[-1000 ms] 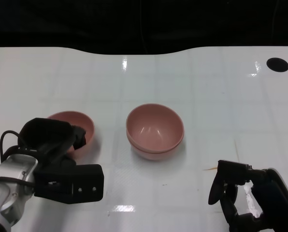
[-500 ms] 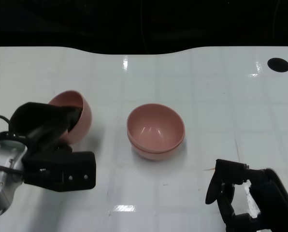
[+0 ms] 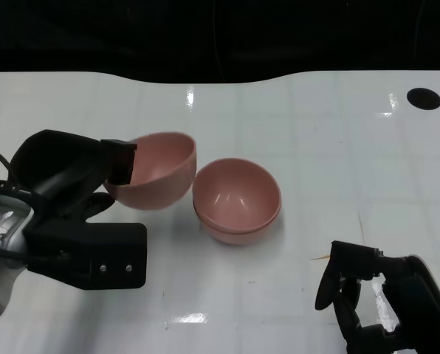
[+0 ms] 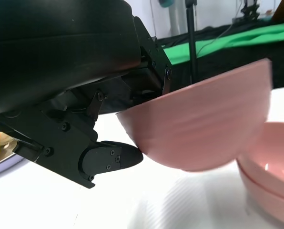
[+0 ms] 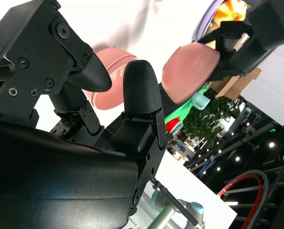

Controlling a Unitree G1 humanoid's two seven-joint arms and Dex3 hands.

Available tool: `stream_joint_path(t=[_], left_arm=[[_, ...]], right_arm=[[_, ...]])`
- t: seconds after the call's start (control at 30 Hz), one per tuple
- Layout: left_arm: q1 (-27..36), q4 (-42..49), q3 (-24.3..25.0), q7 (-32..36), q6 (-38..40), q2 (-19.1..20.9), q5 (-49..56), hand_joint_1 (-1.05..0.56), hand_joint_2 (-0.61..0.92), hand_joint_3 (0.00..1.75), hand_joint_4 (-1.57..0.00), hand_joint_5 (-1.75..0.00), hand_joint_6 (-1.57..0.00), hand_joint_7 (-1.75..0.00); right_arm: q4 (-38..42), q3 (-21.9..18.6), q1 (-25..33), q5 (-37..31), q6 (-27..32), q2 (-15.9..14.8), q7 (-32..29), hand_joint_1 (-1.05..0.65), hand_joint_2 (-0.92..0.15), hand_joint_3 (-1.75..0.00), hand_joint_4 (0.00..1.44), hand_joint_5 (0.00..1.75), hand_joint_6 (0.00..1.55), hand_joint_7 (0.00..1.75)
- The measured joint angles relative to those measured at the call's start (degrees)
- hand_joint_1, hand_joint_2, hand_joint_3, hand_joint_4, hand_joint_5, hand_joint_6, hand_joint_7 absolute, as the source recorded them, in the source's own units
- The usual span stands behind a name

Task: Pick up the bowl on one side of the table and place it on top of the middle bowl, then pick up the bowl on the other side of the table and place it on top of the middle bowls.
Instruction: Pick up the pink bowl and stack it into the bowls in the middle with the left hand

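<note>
White table (image 3: 316, 147): glossy top with a faint grid of lines; a dark round hole (image 3: 424, 98) near its far right corner.

Left hand (image 3: 69, 177): black, on a silver forearm, raised over the table's left side. It grips a pink bowl by the near rim, fingers inside and outside the wall.

Right hand (image 3: 371, 299): black, raised over the table's near right edge. Fingers curled inward but apart, nothing between them.

Stacked bowls (image 3: 237, 200): two pink bowls nested, upright, at the table's middle. The lower one shows only as a rim line under the upper.

Held bowl (image 3: 155, 171): pink, off the table, tilted with its opening turned toward the hand. It hangs just left of the stack; in the head view its right edge meets the stack's rim, and whether they touch cannot be told. The left wrist view (image 4: 204, 121) shows it above and beside the stack (image 4: 270, 167).
</note>
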Motion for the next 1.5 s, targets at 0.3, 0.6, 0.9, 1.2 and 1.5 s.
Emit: stream_joint_path(t=[0.3, 0.6, 0.9, 1.2, 1.5], left_arm=[[-0.1, -4.0, 0.2, -1.6, -0.4, 0.2, 0.4, -0.22, 0.65, 0.7, -0.89, -1.75, -0.68, -1.75], [-2.5, -6.4, 0.4, -2.6, -0.8, -0.1, 0.6, -0.24, 0.66, 0.72, -0.89, -1.75, -0.68, -1.74], [-6.9, -3.2, -1.7, -2.5, -1.8, -3.5, 1.7, -0.26, 0.69, 0.65, -0.89, -1.75, -0.67, -1.74], [-11.6, 5.5, -5.5, -0.2, -3.2, -9.0, 3.1, -0.28, 0.77, 0.44, -0.9, -1.75, -0.67, -1.75], [-14.3, 16.2, -9.7, 3.9, -4.0, -14.0, 4.4, -0.23, 0.91, 0.16, -0.9, -1.75, -0.73, -1.66]], right_arm=[[0.0, 0.5, 0.0, 0.4, -0.1, 0.1, 0.0, -0.01, -0.11, -1.74, 0.97, 1.75, 0.83, 1.49], [0.3, 0.7, 0.0, 0.6, -0.2, 0.2, 0.0, -0.01, -0.13, -1.72, 0.97, 1.75, 0.82, 1.48], [1.7, 0.7, -0.1, 0.7, -0.4, 0.2, 0.0, -0.02, -0.12, -1.73, 0.96, 1.75, 0.82, 1.48], [1.8, 1.4, -0.2, 0.7, -0.8, 0.2, 0.1, -0.03, -0.1, -1.75, 0.96, 1.75, 0.83, 1.49], [1.3, 2.1, 0.5, -0.3, -0.7, 0.2, 0.1, -0.05, -0.1, -1.75, 0.97, 1.75, 0.83, 1.49]])
